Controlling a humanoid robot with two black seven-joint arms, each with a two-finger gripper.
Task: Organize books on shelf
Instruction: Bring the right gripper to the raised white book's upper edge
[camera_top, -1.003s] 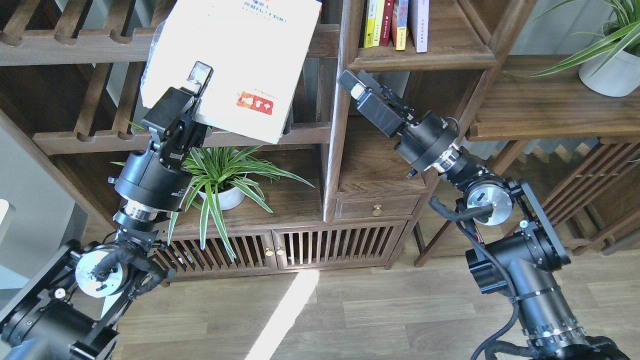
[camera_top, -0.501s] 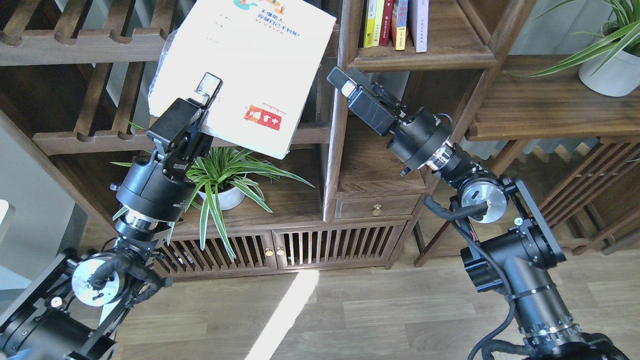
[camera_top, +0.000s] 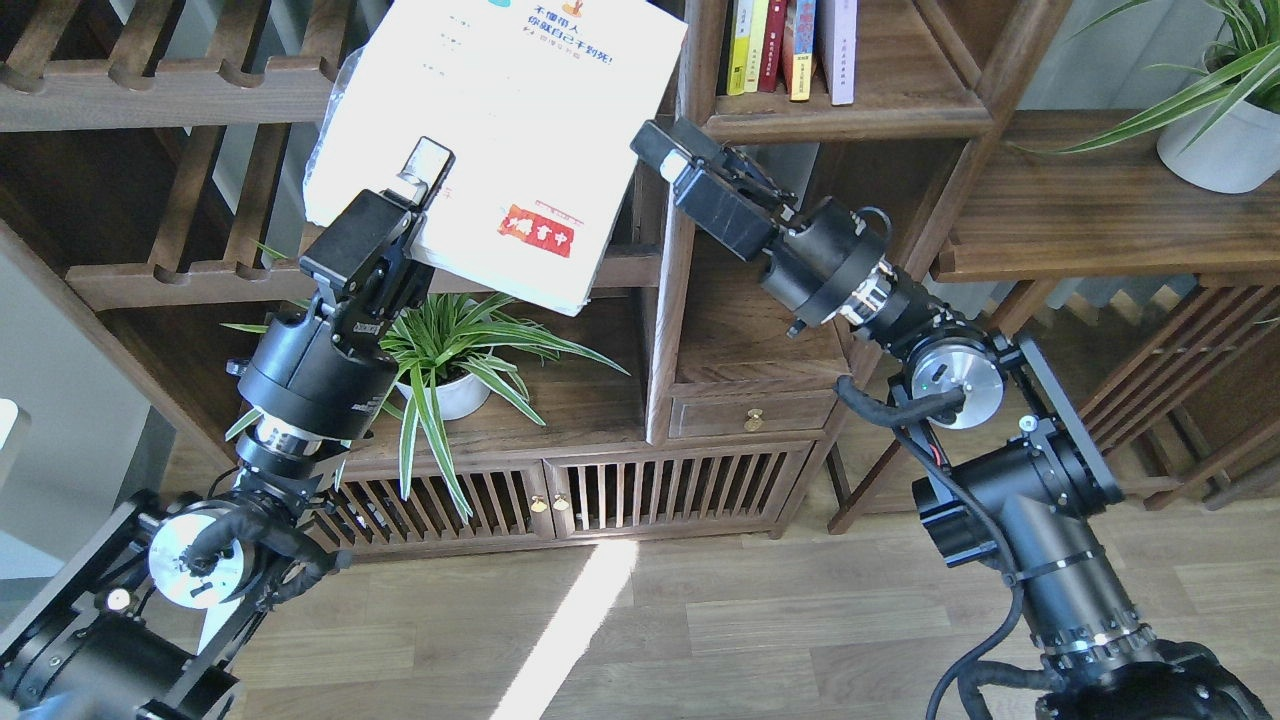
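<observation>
Left gripper is clamped on the big white book, one pale finger lying flat across the cover near its lower left edge — the book is up in the air, tilted, its red rectangular mark down near the lower right corner. The book hangs in front of the slatted rack with its notched rails, and its lower edge overlaps the rack's front rail. Just beneath it, a spider plant in a white pot sits on the low cabinet top.

Over to the right gripper — it is up close to the book's right edge, in front of the tall upright post. It is seen dark and side-on, its fingers spread wide open; I cannot tell if it touches the book.

Beyond that post, the narrow shelf carries a short row of upright books at the top of the view — yellow, red and pale spines side by side. Further right, a wide board bears a second white plant pot. Below the shelf, a small drawer with a brass knob.
</observation>
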